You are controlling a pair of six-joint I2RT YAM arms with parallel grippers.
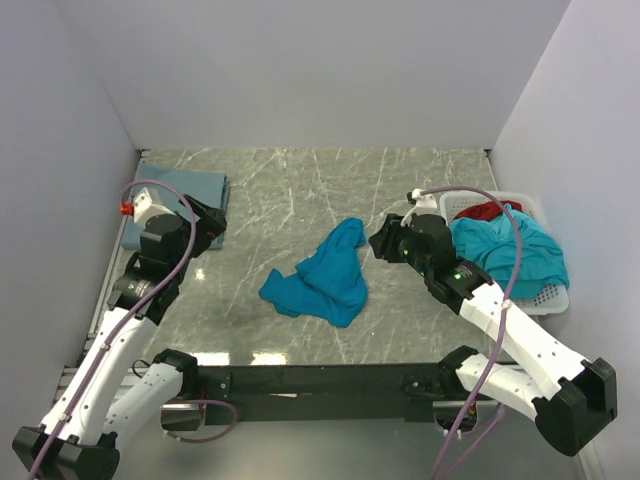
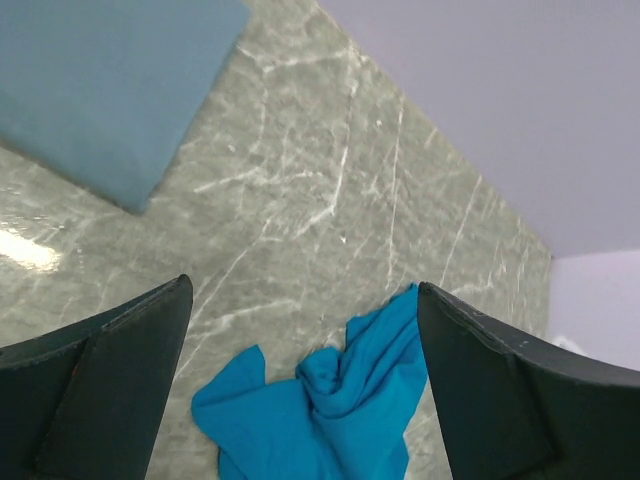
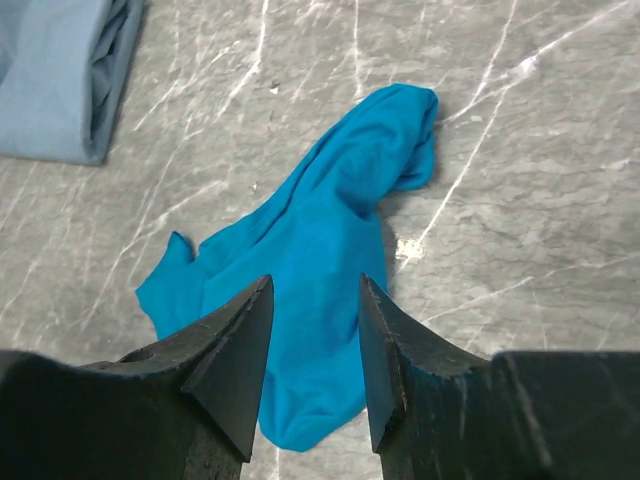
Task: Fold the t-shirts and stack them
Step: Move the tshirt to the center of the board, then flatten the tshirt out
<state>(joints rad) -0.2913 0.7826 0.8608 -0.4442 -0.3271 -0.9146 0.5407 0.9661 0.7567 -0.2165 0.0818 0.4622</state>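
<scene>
A crumpled bright teal t-shirt (image 1: 325, 275) lies on the marble table (image 1: 300, 180) between the arms. It also shows in the left wrist view (image 2: 320, 420) and the right wrist view (image 3: 320, 225). A folded grey-blue t-shirt (image 1: 180, 195) lies at the back left, also in the left wrist view (image 2: 100, 80) and the right wrist view (image 3: 55, 80). My left gripper (image 1: 215, 225) (image 2: 302, 285) is wide open and empty, beside the folded shirt. My right gripper (image 1: 383, 243) (image 3: 316, 280) is open and empty, just right of and above the crumpled shirt.
A white perforated basket (image 1: 548, 295) stands at the right edge. It holds more teal shirts (image 1: 515, 250) and a red one (image 1: 487, 210). White walls close in the back and both sides of the table.
</scene>
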